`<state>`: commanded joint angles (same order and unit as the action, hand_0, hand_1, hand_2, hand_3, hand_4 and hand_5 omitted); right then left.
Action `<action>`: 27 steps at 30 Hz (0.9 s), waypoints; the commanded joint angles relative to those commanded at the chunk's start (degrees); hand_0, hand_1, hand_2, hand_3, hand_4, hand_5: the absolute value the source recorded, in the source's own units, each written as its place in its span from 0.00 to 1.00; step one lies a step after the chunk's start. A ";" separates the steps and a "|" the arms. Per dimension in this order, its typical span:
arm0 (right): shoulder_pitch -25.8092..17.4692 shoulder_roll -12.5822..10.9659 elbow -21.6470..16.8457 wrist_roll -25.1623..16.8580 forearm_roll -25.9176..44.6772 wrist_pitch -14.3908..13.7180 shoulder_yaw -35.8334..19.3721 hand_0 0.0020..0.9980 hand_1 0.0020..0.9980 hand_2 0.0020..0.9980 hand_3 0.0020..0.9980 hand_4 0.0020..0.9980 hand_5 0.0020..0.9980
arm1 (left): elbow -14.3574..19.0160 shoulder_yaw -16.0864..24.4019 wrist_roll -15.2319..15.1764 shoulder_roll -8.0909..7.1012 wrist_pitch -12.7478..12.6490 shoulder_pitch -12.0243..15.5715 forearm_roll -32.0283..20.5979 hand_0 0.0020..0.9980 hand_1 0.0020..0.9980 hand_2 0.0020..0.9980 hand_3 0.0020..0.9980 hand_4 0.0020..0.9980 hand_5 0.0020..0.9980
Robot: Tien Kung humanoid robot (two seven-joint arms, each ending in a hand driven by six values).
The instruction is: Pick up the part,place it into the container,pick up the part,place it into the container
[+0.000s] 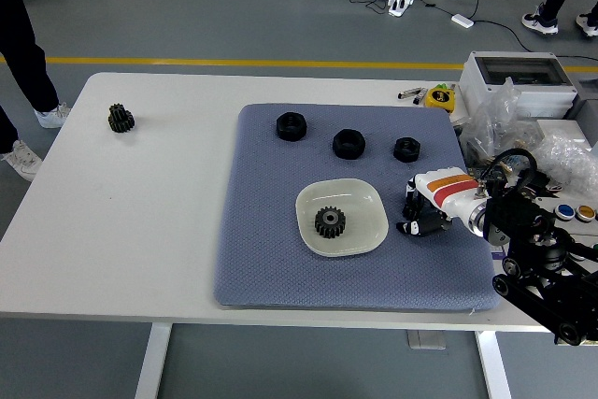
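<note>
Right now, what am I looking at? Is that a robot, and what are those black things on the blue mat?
Yes, it's a robot. The camera sits high on it and looks down at a white table. On the right you see its robot hand, white with black fingers, hovering by a pale dish. Its fingers are closing around a black gear. The dish sits on a blue mat with a black gear inside. Three black nuts lie in a row behind it, and another gear sits far off on the left. The other arm isn't visible.
</note>
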<state>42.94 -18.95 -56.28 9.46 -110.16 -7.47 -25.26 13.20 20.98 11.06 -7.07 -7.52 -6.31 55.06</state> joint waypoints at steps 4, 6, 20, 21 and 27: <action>0.07 -0.03 -0.21 0.33 0.04 -0.17 -0.03 0.09 0.32 0.43 0.49 0.76 0.45 | 0.01 0.02 0.00 -0.05 0.03 -0.05 0.02 0.67 0.64 0.65 0.60 0.65 0.59; 0.07 -0.09 -0.28 0.45 0.00 -0.20 -0.09 0.09 0.32 0.43 0.49 0.76 0.45 | 0.04 -0.03 0.00 -0.07 0.06 -0.08 0.03 0.67 0.64 0.65 0.60 0.65 0.59; -0.08 -0.34 -0.71 0.58 -0.08 -0.35 -0.22 0.05 0.23 0.35 0.42 0.72 0.41 | 0.08 0.01 0.04 -0.14 0.20 -0.17 0.18 0.67 0.64 0.65 0.60 0.65 0.59; -0.12 -0.38 -0.71 0.48 0.06 -0.31 -0.22 0.05 0.23 0.35 0.42 0.72 0.41 | 0.09 -0.02 0.02 -0.14 0.20 -0.18 0.13 0.67 0.64 0.65 0.60 0.65 0.59; -0.27 -0.59 -1.05 0.13 0.97 -0.52 -0.16 0.04 0.21 0.32 0.41 0.71 0.40 | 0.13 -0.05 -0.01 -0.23 0.23 -0.21 0.09 0.67 0.64 0.65 0.60 0.65 0.59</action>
<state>42.67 -19.54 -57.33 9.59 -109.19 -7.99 -25.41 13.33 20.93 11.04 -7.30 -7.29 -6.52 55.14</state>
